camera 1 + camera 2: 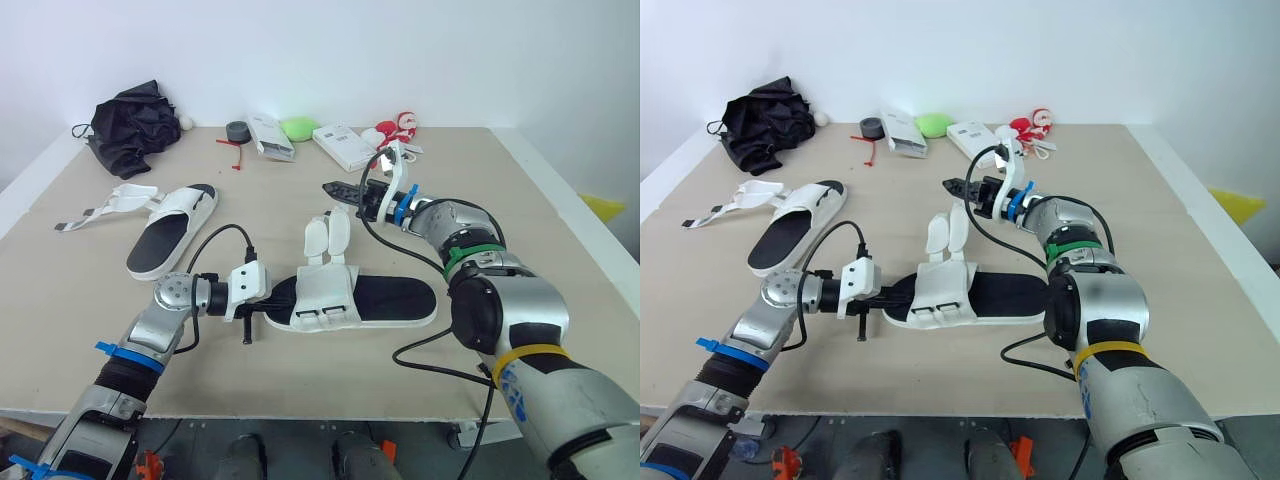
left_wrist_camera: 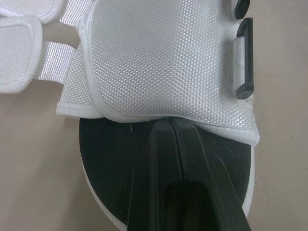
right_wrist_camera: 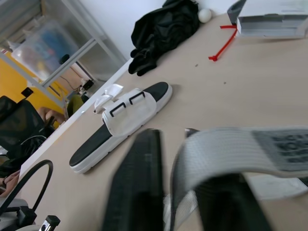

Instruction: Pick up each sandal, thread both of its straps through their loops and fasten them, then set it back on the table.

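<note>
**Item:** near sandal point(image 1: 345, 295), flat on the table point(image 1: 520, 230), sole down, unfastened
**Straps:** both straps point(image 1: 328, 238) lie spread on its far side; the black loops point(image 2: 244, 57) sit on the opposite, near edge of the white upper
**Left gripper** point(image 2: 172, 124)**:** at the sandal's left end, over the black footbed, tips at the hem of the upper; fingers pressed together, nothing seen between them
**Right gripper** point(image 1: 338, 188)**:** beyond the sandal, apart from it; its grasp cannot be told
**Far sandal** point(image 1: 172, 232)**:** beyond and left of the near one, also unfastened

**Hazards, as judged:**
- clenched fingers would shove the sandal along the table rather than lift it
- a nip on the hem alone may slip off the woven cloth
- with the right gripper away, nothing steadies the sole
- the limp straps must fold over the upper into narrow loops, and may buckle or miss
</note>
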